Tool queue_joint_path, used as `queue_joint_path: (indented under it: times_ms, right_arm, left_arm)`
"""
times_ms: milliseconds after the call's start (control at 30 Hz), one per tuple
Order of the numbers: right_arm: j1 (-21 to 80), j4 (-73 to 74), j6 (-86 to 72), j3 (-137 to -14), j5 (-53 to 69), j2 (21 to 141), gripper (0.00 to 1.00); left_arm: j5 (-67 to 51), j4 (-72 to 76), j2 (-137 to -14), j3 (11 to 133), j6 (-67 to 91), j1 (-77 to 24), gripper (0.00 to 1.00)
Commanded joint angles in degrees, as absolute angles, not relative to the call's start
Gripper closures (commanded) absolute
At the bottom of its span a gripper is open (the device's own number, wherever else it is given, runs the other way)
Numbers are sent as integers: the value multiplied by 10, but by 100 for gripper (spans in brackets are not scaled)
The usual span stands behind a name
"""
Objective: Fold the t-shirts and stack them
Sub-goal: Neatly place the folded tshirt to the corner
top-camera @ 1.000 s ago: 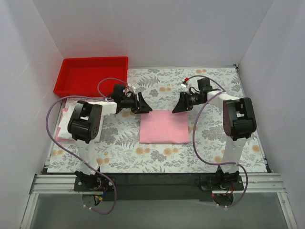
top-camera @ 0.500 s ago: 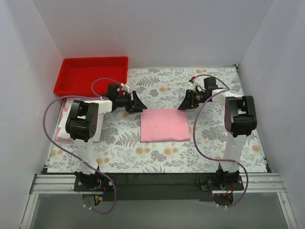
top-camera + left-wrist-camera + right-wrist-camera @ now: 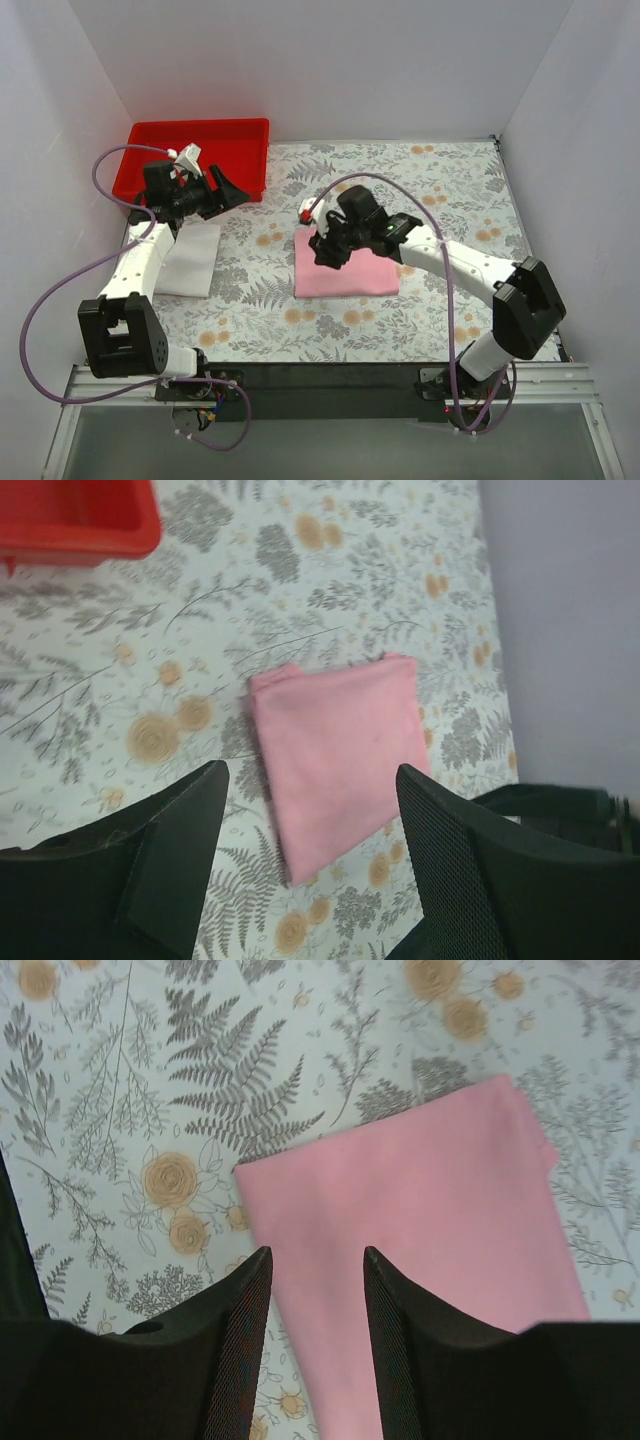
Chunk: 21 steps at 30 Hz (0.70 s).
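Observation:
A folded light pink t-shirt (image 3: 350, 268) lies flat in the middle of the floral tablecloth; it also shows in the left wrist view (image 3: 340, 750) and the right wrist view (image 3: 430, 1230). A folded white t-shirt (image 3: 190, 258) lies at the left side. My left gripper (image 3: 226, 189) is open and empty, raised near the red tray's front right corner, clear of both shirts (image 3: 310, 776). My right gripper (image 3: 326, 249) is open and empty, hovering over the pink shirt's left edge (image 3: 316, 1255).
A red plastic tray (image 3: 150, 160) stands at the back left, its corner visible in the left wrist view (image 3: 80, 520). White walls close in the left, back and right sides. The grey floral tablecloth (image 3: 450, 190) covers the table.
The left arm has swung out to the left and back, toward the red tray, uncovering the white shirt. The right arm has stretched left, bringing its gripper over the pink shirt.

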<state>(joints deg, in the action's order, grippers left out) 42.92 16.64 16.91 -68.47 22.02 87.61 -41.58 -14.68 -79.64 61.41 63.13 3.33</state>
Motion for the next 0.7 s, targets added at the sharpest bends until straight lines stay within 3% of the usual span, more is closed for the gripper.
queue_joint_path:
  times_ms: [0,367,667]
  right_arm:
    - [481,198,214,-671,105,910,52]
    - [606,206,218,-715,76,1017,56]
    - [628,206,228,-750,40,1064,56]
  left_arm:
    - [-341,-255,-781,604,595,38,33]
    - [-334,-269,-790,574,605,40,33]
    - [-341,-254,-785,561,606,40,33]
